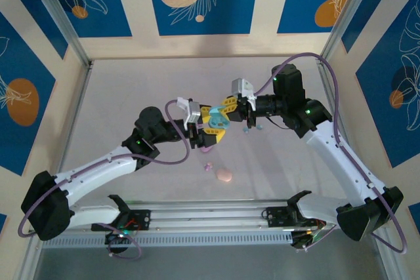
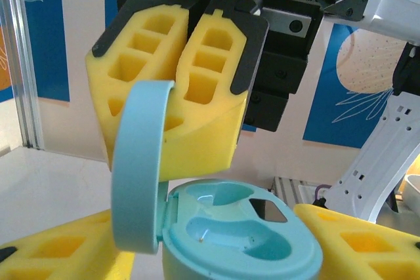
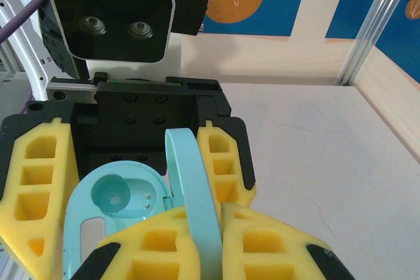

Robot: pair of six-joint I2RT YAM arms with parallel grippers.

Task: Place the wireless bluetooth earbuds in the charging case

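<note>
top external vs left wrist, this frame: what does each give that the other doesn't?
Top external: a pink case and what looks like a purple earbud lying apart on the table, nearer the hands than the arm bases. Left wrist: the inside of the blue case, both wells empty, with its lid raised at the right hand. Both: the blue case open between the left hand and the right hand.
</note>
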